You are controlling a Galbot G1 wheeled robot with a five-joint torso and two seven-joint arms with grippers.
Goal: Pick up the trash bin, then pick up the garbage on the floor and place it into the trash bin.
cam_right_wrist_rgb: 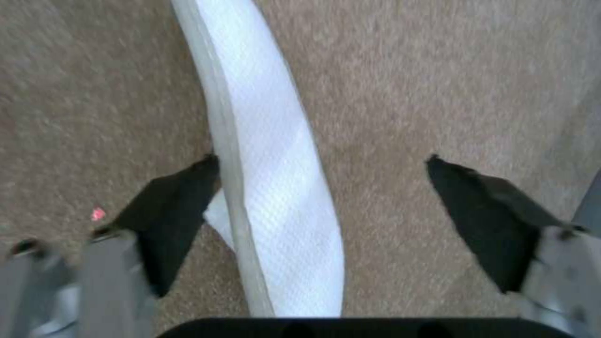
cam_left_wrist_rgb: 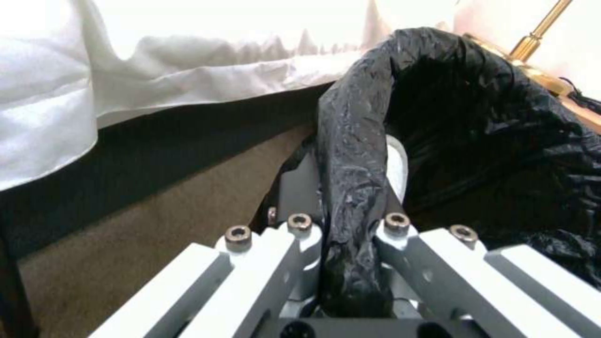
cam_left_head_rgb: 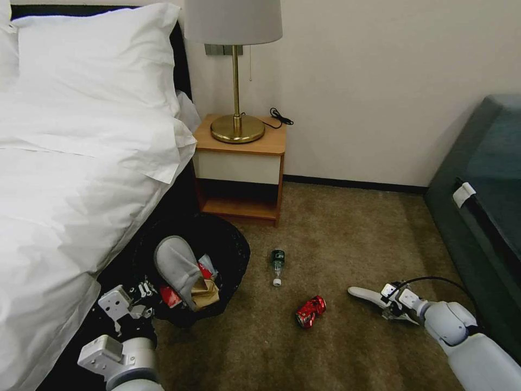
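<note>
Head view: trash bin (cam_left_head_rgb: 217, 244) held by clamped left end effector (cam_left_head_rgb: 142, 290), partly filled; beside it, red can (cam_left_head_rgb: 310, 311), green bottle (cam_left_head_rgb: 278, 265) left; white slipper (cam_right_wrist_rgb: 263, 164) between spread right end effector (cam_right_wrist_rgb: 322, 211).

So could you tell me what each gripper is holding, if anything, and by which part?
The left gripper is shut on the bin by its bag-covered rim. The right gripper is open around a white slipper, not yet clamping it.

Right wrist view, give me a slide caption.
Open right gripper straddling a white slipper on the brown carpet.
</note>
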